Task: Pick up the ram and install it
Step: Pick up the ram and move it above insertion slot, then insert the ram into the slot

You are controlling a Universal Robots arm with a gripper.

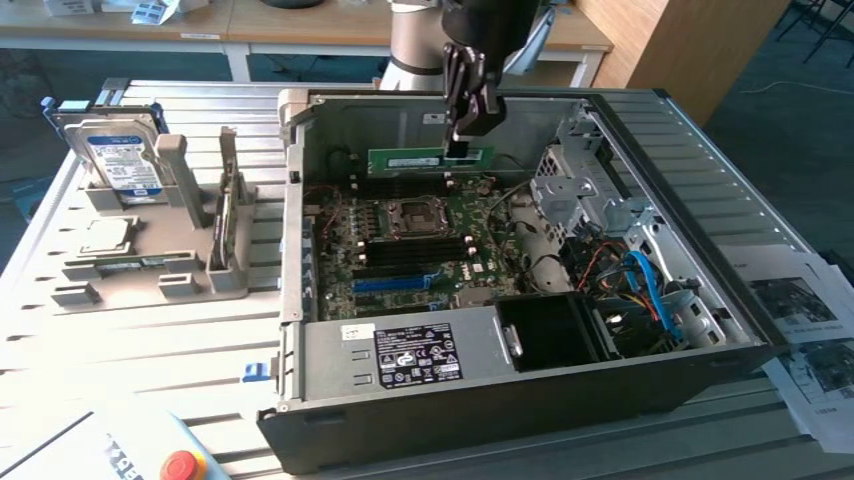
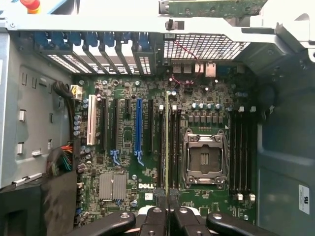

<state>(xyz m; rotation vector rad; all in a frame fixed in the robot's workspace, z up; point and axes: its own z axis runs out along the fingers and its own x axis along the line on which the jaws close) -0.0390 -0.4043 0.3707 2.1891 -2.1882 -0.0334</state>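
- Ram is hanging inside the open computer case. We are holding it above the motherboard, near the case's far wall in the exterior view.
- We are gripping it with the jaws nearly closed, pinching the thin green board by its upper edge. The gripper is sitting toward the strip's end on the exterior view's right.
- Its long axis is running across the exterior view from left to right, and the board is standing on edge with its flat faces upright.
- Through the wrist camera we are seeing it edge-on as a thin pale line. That line is running straight away from the jaws, parallel to the black memory slots beside the CPU socket.
- We are judging that the line is lying over that bank of slots, between the long blue slot and the socket. We cannot tell which single slot it is over.
- It is looking clear of the slots and not seated, judging by the gap beneath it in the exterior view.
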